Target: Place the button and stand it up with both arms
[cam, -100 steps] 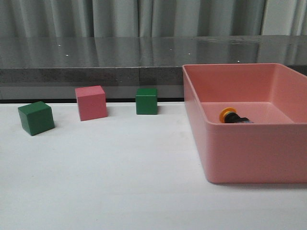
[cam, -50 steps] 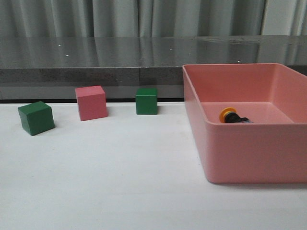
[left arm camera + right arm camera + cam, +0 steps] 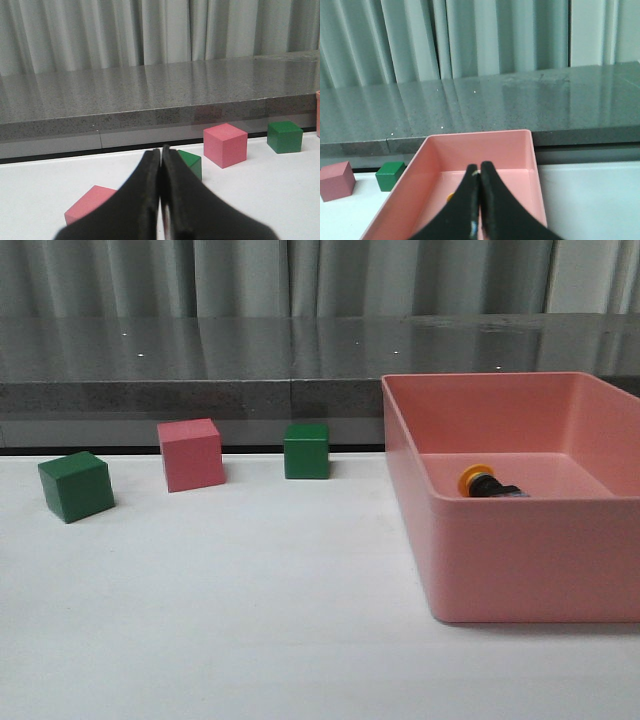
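Note:
The button [image 3: 487, 483] lies on its side inside the pink bin [image 3: 530, 560], yellow cap toward the left; only its top shows over the front wall. Neither arm appears in the front view. In the right wrist view my right gripper [image 3: 480, 165] is shut and empty, above the near part of the bin [image 3: 480, 152]. A sliver of the button's yellow cap [image 3: 449, 197] shows just beside its fingers. In the left wrist view my left gripper [image 3: 161, 150] is shut and empty, well above the white table, far from the bin.
On the table left of the bin stand a green cube [image 3: 76, 486], a pink cube [image 3: 190, 454] and another green cube [image 3: 305, 450]. The left wrist view shows a further pink cube [image 3: 87, 202] close beside the fingers. A grey ledge [image 3: 200, 390] runs behind.

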You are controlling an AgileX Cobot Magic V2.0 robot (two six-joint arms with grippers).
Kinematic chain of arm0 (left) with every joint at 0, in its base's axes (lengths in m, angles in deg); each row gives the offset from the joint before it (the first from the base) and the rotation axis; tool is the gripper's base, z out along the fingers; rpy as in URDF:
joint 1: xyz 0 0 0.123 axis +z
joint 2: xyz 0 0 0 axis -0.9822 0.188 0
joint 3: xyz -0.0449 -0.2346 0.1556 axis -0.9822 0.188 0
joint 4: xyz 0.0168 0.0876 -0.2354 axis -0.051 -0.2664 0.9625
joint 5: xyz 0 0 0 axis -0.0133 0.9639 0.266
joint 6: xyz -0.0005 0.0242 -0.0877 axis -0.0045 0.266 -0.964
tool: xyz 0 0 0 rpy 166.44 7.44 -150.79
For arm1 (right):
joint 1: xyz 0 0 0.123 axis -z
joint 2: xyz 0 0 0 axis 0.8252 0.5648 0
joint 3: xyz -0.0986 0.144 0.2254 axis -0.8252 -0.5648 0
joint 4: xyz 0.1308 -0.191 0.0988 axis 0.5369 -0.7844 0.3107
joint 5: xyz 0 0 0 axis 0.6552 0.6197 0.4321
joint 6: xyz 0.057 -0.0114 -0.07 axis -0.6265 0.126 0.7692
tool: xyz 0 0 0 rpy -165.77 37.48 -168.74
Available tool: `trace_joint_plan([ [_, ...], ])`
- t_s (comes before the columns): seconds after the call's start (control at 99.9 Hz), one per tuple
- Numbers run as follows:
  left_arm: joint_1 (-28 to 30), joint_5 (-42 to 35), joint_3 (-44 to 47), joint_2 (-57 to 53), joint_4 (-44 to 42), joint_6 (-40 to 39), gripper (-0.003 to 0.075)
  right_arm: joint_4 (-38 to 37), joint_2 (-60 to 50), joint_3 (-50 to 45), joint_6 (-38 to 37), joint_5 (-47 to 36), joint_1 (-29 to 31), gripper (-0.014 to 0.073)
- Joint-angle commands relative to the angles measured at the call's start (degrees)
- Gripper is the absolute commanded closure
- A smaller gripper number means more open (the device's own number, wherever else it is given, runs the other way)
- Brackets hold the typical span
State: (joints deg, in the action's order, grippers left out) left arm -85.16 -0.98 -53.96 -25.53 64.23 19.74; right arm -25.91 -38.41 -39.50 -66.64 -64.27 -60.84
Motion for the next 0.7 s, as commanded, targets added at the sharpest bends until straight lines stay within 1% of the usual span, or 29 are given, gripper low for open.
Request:
trace_joint_plan([
  [0.0,0.1,-4.3,2.6,-1.7,-0.1,-0.5,0.0739,0.4,8.3,9.0,0.0,4.3,0.3,0.0662],
  [0.06,0.1,-4.3,2.6,-1.7,-0.1,-0.5,0.074,0.6,14.3,14.0,0.0,7.6,0.3,0.0662],
  [0.14,0.1,-4.3,2.6,-1.7,-0.1,-0.5,0.074,2.3,21.8,19.1,0.0,8.9,0.3,0.0662],
  [0.24,0.1,-4.3,2.6,-1.7,-0.1,-0.5,0.074,6.5,31.3,24.5,0.0,8.4,0.3,0.0662],
  [0.37,0.1,-4.3,2.6,-1.7,-0.1,-0.5,0.074,7.4,41.5,29.4,0.4,6.7,0.3,0.0662],
  [0.42,0.1,-4.3,2.6,-1.7,-0.1,-0.5,0.074,7.3,45.4,30.9,2.0,5.6,0.2,0.0662],
  [0.481,0.1,-4.3,2.6,-1.7,-0.1,-0.5,0.074,7.3,50.2,32.5,5.8,4.2,-0.4,0.0662],
  [0.591,0.1,-4.3,2.6,-1.7,-0.1,-0.5,0.074,7.3,57.5,34.9,12.1,2.4,-3.2,0.0662],
  [0.691,0.1,-4.3,2.6,-1.7,-0.1,-0.5,0.074,7.3,64.1,36.6,13.8,0.6,-5.1,0.0662],
])
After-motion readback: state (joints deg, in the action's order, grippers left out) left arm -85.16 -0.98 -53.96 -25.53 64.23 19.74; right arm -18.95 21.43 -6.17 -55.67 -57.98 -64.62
